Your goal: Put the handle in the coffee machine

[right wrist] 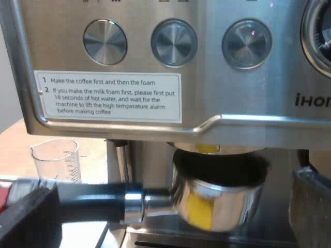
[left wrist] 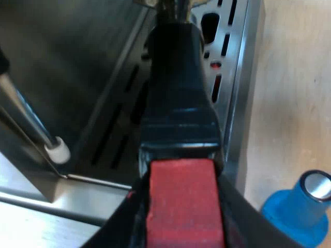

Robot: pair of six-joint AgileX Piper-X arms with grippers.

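The metal holder (right wrist: pixel 222 201) hangs just under the brew head of the espresso machine (right wrist: pixel 248 119), its rim close below the head; I cannot tell whether they touch. Its dark handle (right wrist: pixel 93 199) sticks out level to the left, along the machine's front. In the left wrist view the handle (left wrist: pixel 178 88) runs away from me over the slotted drip tray (left wrist: pixel 230 77), and my left gripper (left wrist: pixel 183 227) is shut on its red end (left wrist: pixel 183 201). One finger (right wrist: pixel 313 206) of my right gripper stands wide to the side, open and holding nothing, facing the machine's front.
A blue tamper (left wrist: pixel 300 206) stands on the wooden table beside the drip tray. The steam wand (left wrist: pixel 31 121) with a white tip hangs over the tray's edge. A measuring glass (right wrist: pixel 54 160) stands beside the machine, beyond the handle. Round buttons (right wrist: pixel 173 44) and a label sit above.
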